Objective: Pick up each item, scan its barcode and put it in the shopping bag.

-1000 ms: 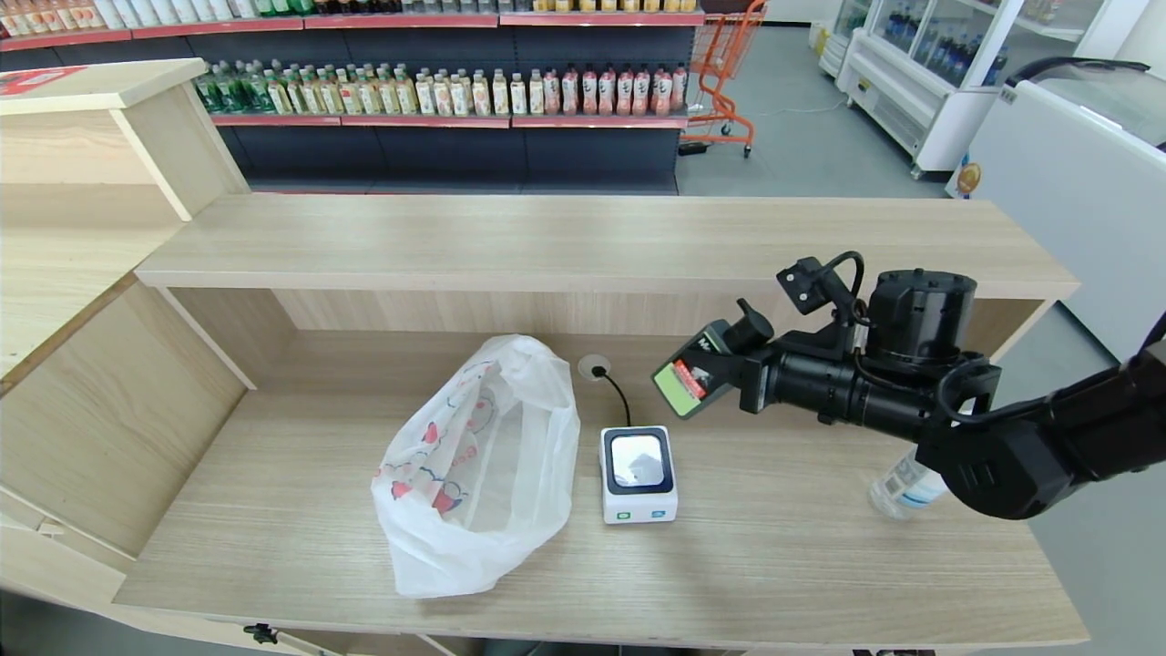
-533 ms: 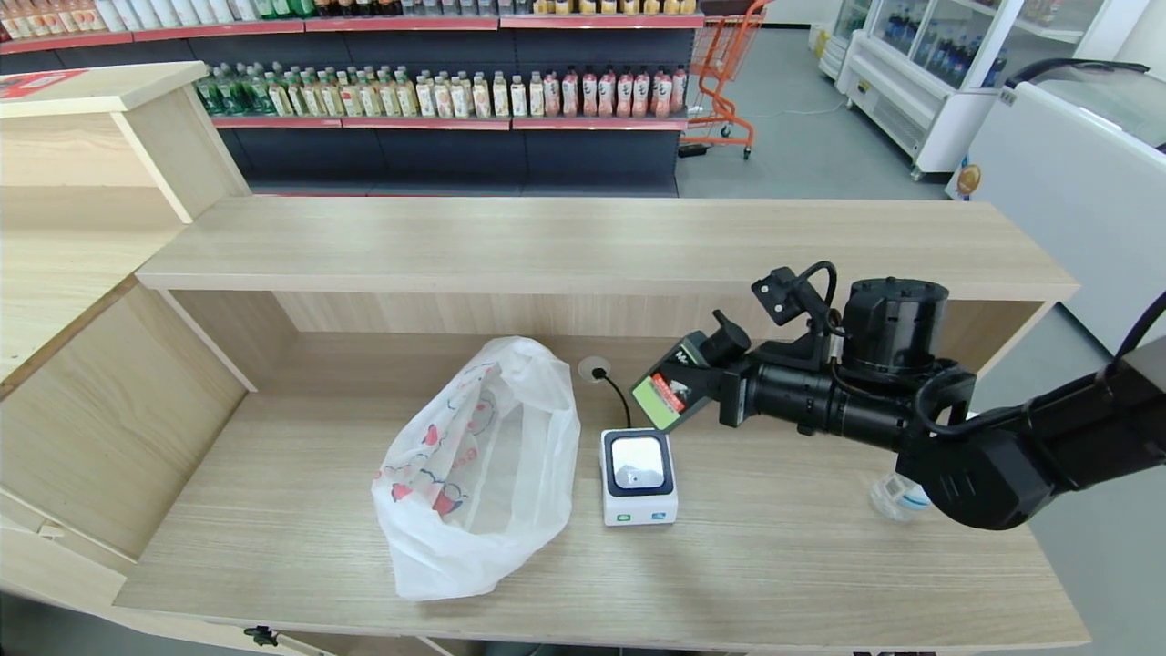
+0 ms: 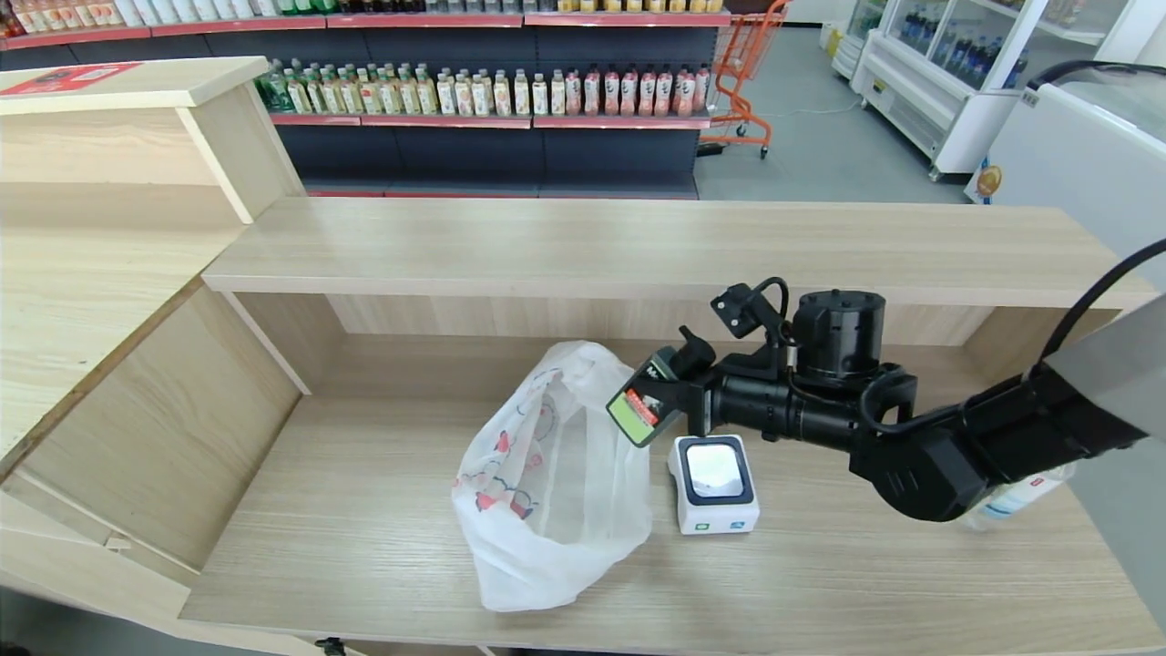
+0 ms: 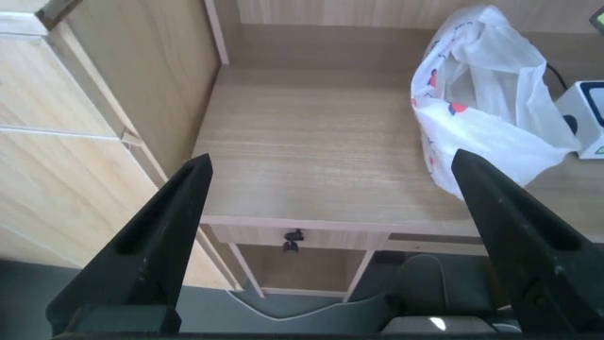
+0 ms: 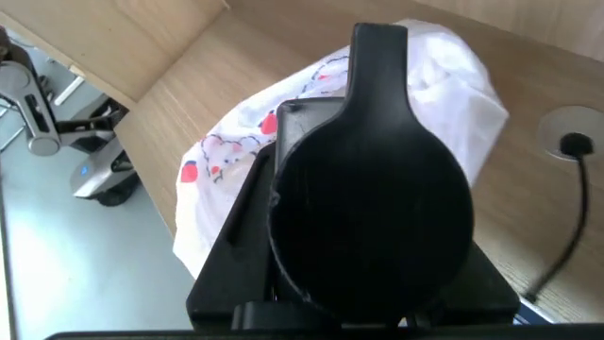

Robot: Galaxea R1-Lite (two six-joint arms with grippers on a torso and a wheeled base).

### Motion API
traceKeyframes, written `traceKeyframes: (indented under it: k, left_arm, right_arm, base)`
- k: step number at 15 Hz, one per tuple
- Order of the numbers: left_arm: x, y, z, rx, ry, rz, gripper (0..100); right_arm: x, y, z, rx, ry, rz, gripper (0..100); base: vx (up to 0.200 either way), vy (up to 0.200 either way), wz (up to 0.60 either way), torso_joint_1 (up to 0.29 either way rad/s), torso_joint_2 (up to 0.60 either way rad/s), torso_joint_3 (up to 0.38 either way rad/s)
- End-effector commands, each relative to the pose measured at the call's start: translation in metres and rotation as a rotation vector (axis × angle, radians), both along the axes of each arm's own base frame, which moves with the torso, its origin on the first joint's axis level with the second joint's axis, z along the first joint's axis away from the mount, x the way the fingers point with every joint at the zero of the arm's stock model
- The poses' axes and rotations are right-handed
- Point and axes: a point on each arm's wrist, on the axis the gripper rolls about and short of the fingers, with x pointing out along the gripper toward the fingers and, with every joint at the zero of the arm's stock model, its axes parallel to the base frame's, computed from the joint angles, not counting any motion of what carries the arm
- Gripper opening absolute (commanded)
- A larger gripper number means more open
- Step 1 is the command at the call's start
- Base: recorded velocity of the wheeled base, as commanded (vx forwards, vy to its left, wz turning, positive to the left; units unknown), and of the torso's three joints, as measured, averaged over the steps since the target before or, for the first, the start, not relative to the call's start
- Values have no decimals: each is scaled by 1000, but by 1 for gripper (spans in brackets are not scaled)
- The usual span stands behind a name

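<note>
While right gripper [image 3: 668, 381] clamps the box [image 3: 634, 414], left gripper [image 4: 332, 162] gapes.

Counter [image 3: 820, 574]: pale wood grain, matt. Shopping bag [image 3: 556, 510]: thin crinkled translucent plastic. Scanner [image 3: 716, 499]: glossy white plastic.

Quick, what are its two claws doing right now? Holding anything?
Left claw: open, holding nothing.
Right claw: closed on a small box.

Green box [image 3: 642, 407] aloft beside white bag [image 3: 556, 492].
</note>
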Motion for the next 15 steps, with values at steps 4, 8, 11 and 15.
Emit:
traceKeyframes:
  k: [4, 8, 11, 15]
  left_arm:
    - [0, 0, 0, 0, 0, 0, 100]
    - [0, 0, 0, 0, 0, 0, 100]
    - [0, 0, 0, 0, 0, 1, 100]
    - [0, 0, 0, 0, 0, 0, 100]
  right_arm:
    - [11, 37, -29, -45, 15, 72, 0]
    - [22, 56, -56, -113, -27, 110, 0]
    - [27, 68, -79, -168, -55, 134, 0]
    - [39, 86, -110, -291, -196, 148, 0]
  base:
    - [0, 0, 0, 0, 0, 0]
    - [0, 0, 0, 0, 0, 0]
    - [0, 0, 0, 0, 0, 0]
    - [0, 0, 0, 0, 0, 0]
